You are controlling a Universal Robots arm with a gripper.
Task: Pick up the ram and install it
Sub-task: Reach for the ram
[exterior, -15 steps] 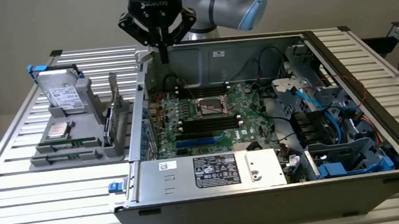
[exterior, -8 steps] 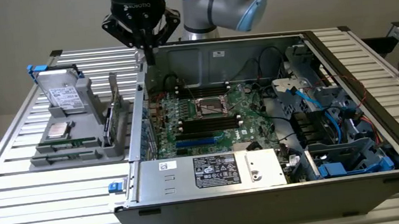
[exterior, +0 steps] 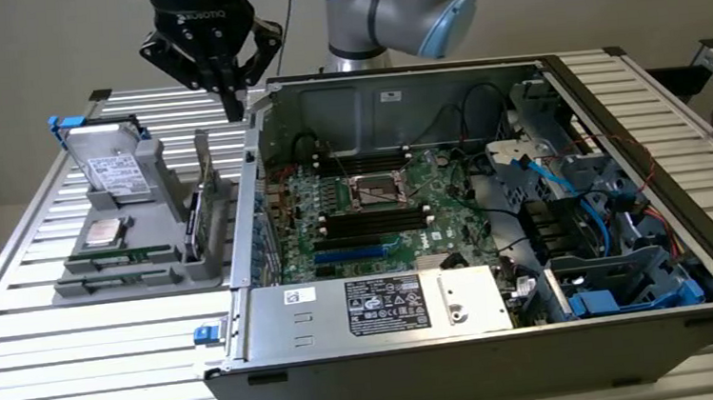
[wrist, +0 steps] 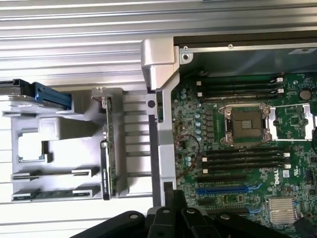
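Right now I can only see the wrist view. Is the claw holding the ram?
Observer: No. In the exterior view the gripper is shut with nothing between its fingers.
Operator: Is it down low?
Observer: No, it hangs in the air above the case, over the wall on the holder's side.
Operator: So where's the ram?
Observer: The ram lies in the grey holder at the exterior view's left, well below the gripper. At the case's far right stands a drive cage.
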